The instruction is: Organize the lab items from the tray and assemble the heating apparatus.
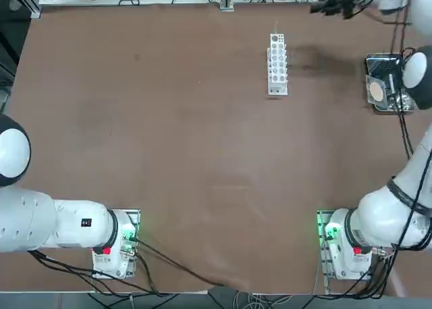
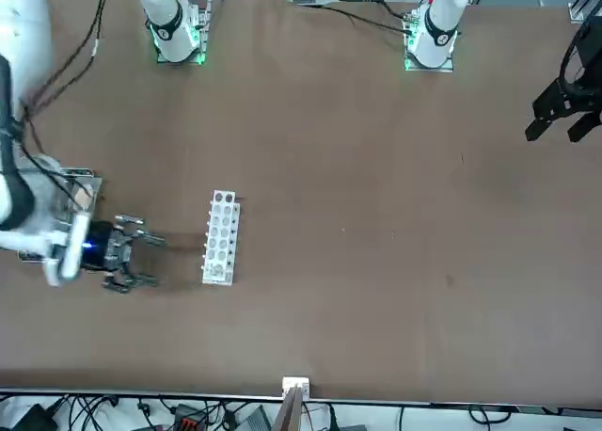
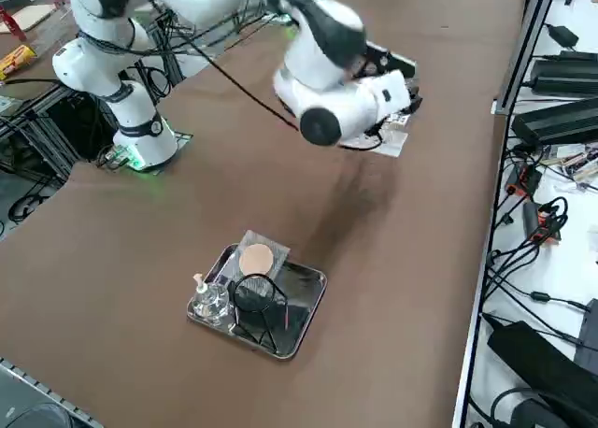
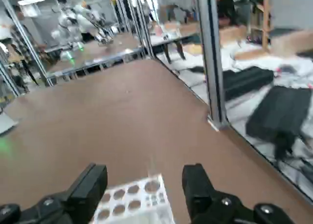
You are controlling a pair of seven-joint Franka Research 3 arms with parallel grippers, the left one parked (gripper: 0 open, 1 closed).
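Right gripper [image 4: 145, 187]: black fingers spread wide, empty, touching nothing, moving beside long white many-holed plastic rack [image 4: 134, 202].

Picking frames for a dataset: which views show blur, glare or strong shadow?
Wrist view: background smeared, the right gripper, open, and rack soft. Right side view: the arm is blurred, the tray floor mirrors light. Top view: a dark shadow right of the rack. Front view: sharp.

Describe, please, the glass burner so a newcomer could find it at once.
Find the shiny metal tray near the brown table's edge. The glass burner stands in one corner: clear, rounded and narrow-necked, beside the dark wire stand and tan-centred mesh.
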